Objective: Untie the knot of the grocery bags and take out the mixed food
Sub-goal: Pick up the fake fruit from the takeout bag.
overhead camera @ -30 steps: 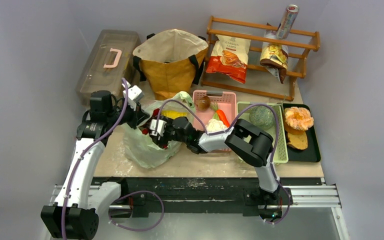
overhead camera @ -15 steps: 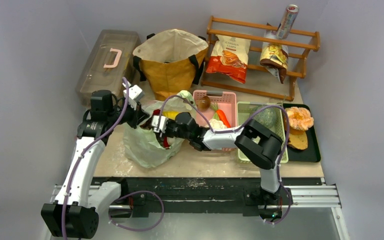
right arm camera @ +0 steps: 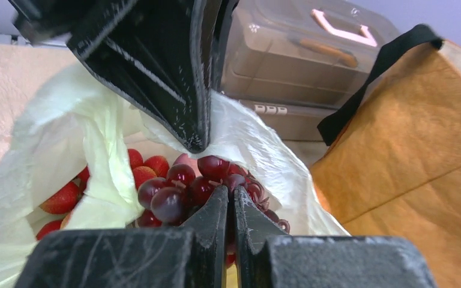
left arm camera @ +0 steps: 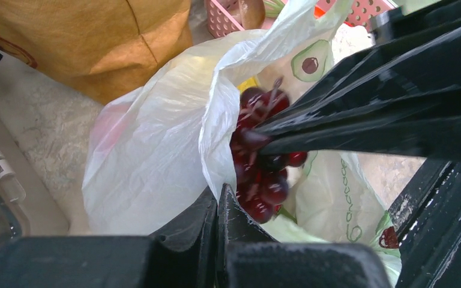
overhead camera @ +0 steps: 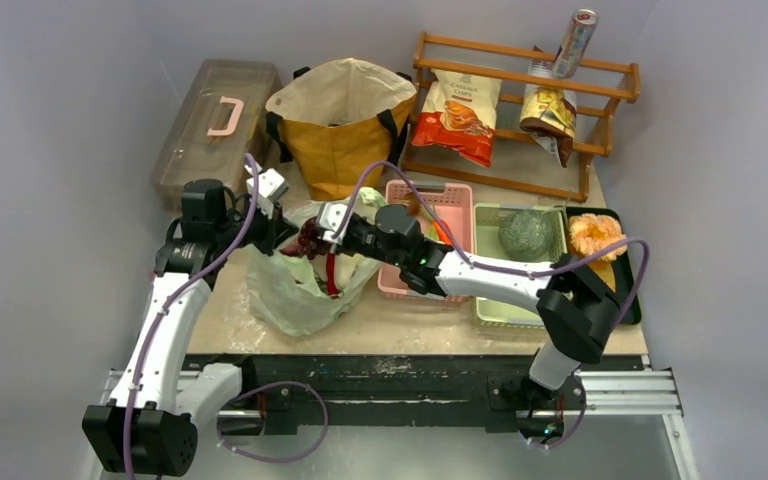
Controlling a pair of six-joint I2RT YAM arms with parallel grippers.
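The left arm rises from the front left corner of the desk and bends inward. The left gripper [overhead camera: 282, 236] has its fingers pressed together on a fold of the rim of the pale-green plastic bag [overhead camera: 290, 290], holding the mouth up. The right arm lies stretched low from the front right, reaching leftward across the pink basket [overhead camera: 448, 200]. The right gripper [overhead camera: 316, 236] meets the left one over the bag's opening, its fingers pinching a bunch of dark grapes [overhead camera: 303, 243] above the bag's mouth.

The bag sits toward the front left of the desk. The mustard-brown tote [overhead camera: 345, 150] stands just behind it near the back edge, and the lidded box [overhead camera: 205, 130] is at the back left corner.

The top view shows a long red piece, probably a chilli [overhead camera: 331, 272], inside the bag. The left wrist view alone shows the avocado print [left arm camera: 312, 60] on the plastic and the right fingers coming in from the side onto the grapes. The right wrist view shows red fruits [right arm camera: 66, 198] lying deeper in the bag, and the tote's black strap [right arm camera: 372, 84].
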